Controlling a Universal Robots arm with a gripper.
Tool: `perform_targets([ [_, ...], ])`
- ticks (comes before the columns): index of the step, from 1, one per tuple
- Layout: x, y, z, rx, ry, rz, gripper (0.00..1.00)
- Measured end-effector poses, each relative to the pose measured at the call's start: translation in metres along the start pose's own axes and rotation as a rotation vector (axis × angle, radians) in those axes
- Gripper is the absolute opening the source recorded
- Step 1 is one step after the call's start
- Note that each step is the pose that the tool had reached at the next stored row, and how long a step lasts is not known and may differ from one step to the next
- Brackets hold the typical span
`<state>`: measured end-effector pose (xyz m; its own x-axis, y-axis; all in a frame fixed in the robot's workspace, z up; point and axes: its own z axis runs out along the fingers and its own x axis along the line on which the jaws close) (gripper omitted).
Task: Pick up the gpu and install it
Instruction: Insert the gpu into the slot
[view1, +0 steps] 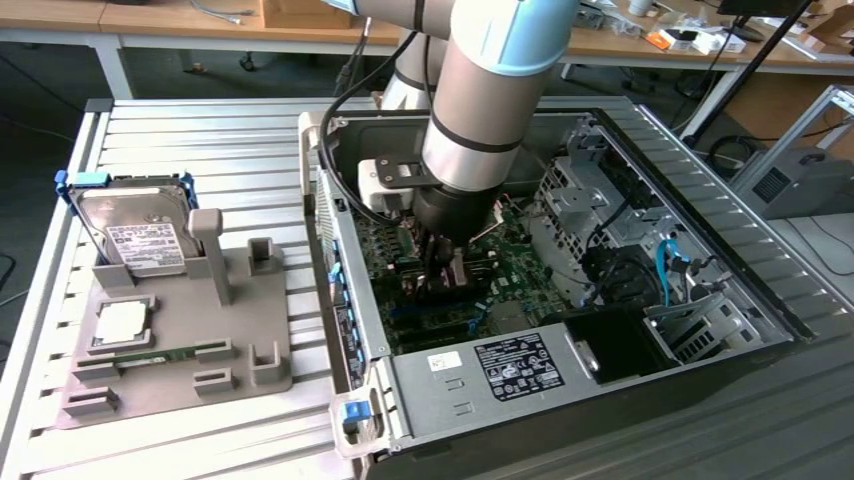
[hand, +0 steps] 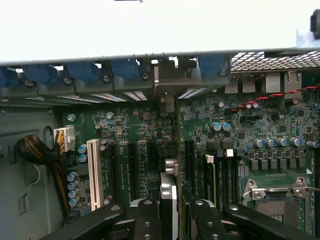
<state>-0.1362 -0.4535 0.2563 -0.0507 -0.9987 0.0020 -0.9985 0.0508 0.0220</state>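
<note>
My gripper (view1: 449, 268) reaches down inside the open PC case (view1: 694, 215), low over the green motherboard (view1: 514, 265). In the wrist view its two black fingers (hand: 147, 217) sit on either side of the gpu (hand: 169, 192), a thin card seen edge-on. The gripper (hand: 172, 220) is shut on the card. The card stands upright along the dark expansion slots. Its silver end bracket (hand: 167, 82) lies against the case's rear slot openings, between the blue retainer clips (hand: 125, 67). I cannot tell whether the card's edge is seated in a slot.
A grey fixture tray (view1: 260, 375) lies at the exterior view's left, holding a silver hard drive (view1: 134, 235), a RAM stick (view1: 174, 355) and a square chip (view1: 120, 320). On the motherboard sit a white slot (hand: 93, 172), a CPU socket (hand: 277, 200) and a braided cable (hand: 35, 150).
</note>
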Motion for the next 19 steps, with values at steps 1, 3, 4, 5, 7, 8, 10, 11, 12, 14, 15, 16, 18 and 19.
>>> perform_targets([
  [1, 0.0001, 0.0000, 0.0000, -0.0001, 0.0001, 0.000, 0.27],
  [3, 0.0002, 0.0000, 0.0002, -0.0001, 0.0002, 0.000, 0.27],
  [4, 0.0003, 0.0000, 0.0003, -0.0002, 0.0003, 0.000, 0.27],
  [5, 0.0003, 0.0000, 0.0004, -0.0002, 0.0004, 0.000, 0.27],
  [7, 0.0004, -0.0001, 0.0008, -0.0002, 0.0003, 0.000, 0.27],
  [8, 0.0004, -0.0001, 0.0010, -0.0001, 0.0003, 0.000, 0.27],
  [10, 0.0004, -0.0001, 0.0011, -0.0001, 0.0001, 0.000, 0.27],
  [11, 0.0004, -0.0001, 0.0011, 0.0000, 0.0001, 0.000, 0.27],
  [12, 0.0004, -0.0001, 0.0011, 0.0000, 0.0002, 0.000, 0.27],
  [14, 0.0004, -0.0001, 0.0006, 0.0001, -0.0001, 0.000, 0.27],
  [15, 0.0004, -0.0001, 0.0002, 0.0002, -0.0004, 0.000, 0.27],
  [16, 0.0003, -0.0001, -0.0004, 0.0006, -0.0010, 0.000, 0.27],
  [18, 0.0003, -0.0001, -0.0019, 0.0004, -0.0009, 0.000, 0.27],
  [19, 0.0004, 0.0000, -0.0028, 0.0001, -0.0001, 0.000, 0.27],
])
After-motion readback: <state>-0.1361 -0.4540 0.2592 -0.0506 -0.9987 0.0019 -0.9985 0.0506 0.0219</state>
